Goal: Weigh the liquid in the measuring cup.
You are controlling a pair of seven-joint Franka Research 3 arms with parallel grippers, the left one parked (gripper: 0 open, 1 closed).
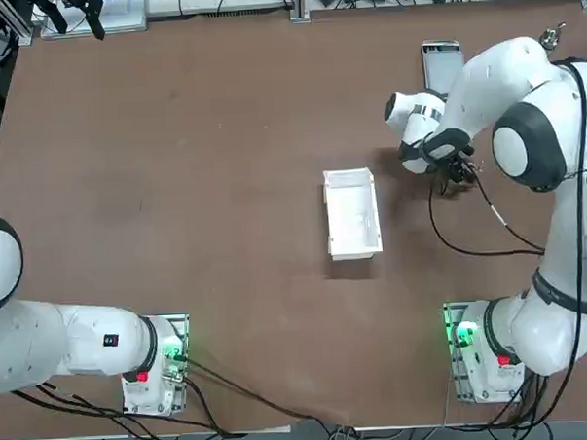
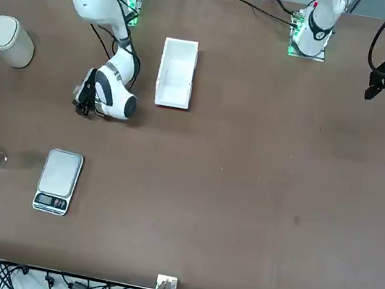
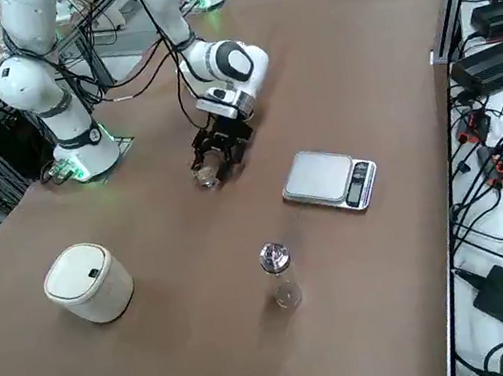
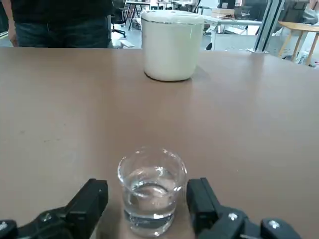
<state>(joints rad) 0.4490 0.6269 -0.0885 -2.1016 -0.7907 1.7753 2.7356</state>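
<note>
The measuring cup [image 4: 151, 175], a tiny clear glass with liquid in its lower part, stands upright on the brown table. My right gripper [image 4: 148, 189] is low over the table, open, with one black finger on each side of the cup and a small gap at both. The right side view shows the cup [image 3: 206, 178] just under the gripper [image 3: 218, 160]. From overhead, the gripper [image 1: 457, 174] covers the cup. A silver digital scale [image 3: 329, 180] lies flat on the table a short way from the cup, also visible from the front [image 2: 58, 180].
A white round lidded container [image 3: 89, 283] stands beyond the cup. A white rectangular box [image 1: 353, 213] lies mid-table. A small clear glass shaker with a shiny metal lid stands near the scale. A person [image 4: 60, 20] stands behind the table's far edge.
</note>
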